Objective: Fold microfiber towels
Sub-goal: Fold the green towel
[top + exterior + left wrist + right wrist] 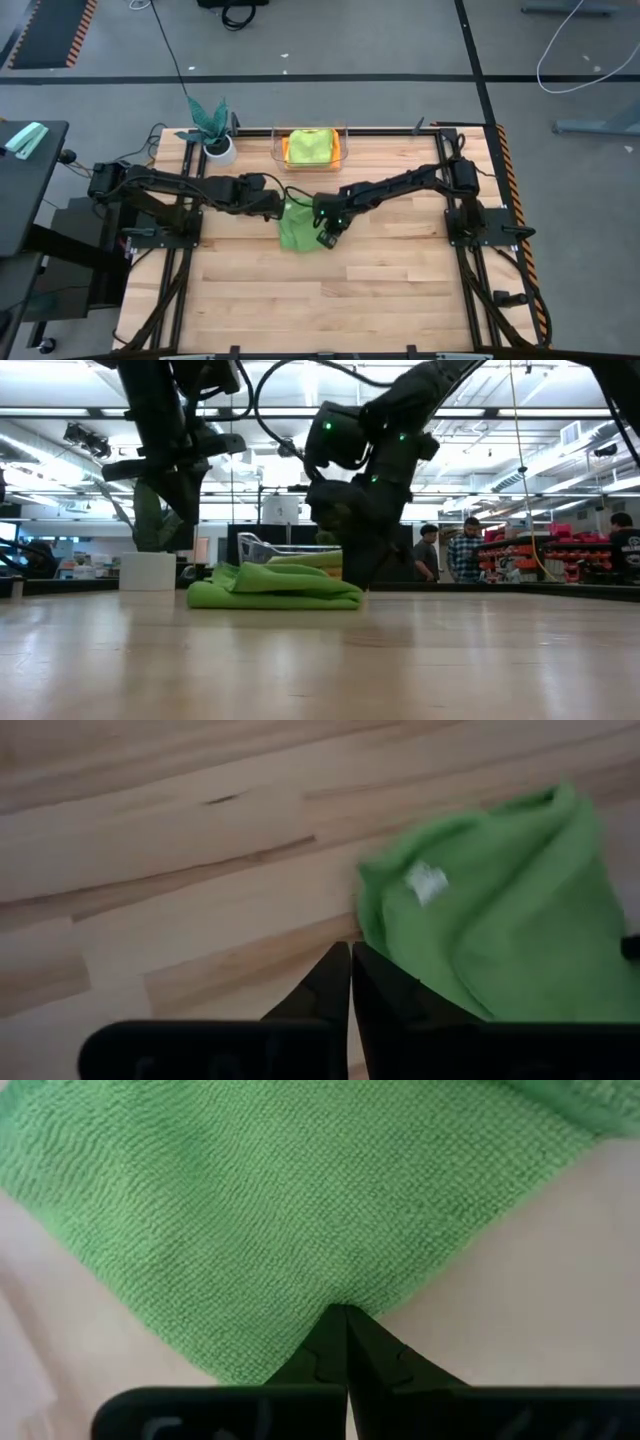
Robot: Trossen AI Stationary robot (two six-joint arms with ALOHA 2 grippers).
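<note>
A mid-green microfiber towel lies folded in several layers on the wooden table's middle, its small white tag facing up. My right gripper points steeply down at the towel's right side and is shut at its edge. My left gripper is shut with nothing between its fingers. It hangs above bare wood just left of the towel and touches nothing. My right gripper pinches the green towel's edge between its two fingertips, where the edge dents in a little. The fingers come from above, slanting down from the table's right. One layer or several, I cannot tell. The towel lies flat on the table.
A clear plastic bin at the far edge holds folded lime, yellow and orange cloths. A teal-leaved plant in a white pot stands to its left. Bare wood lies toward the near edge. People stand in the room beyond the table.
</note>
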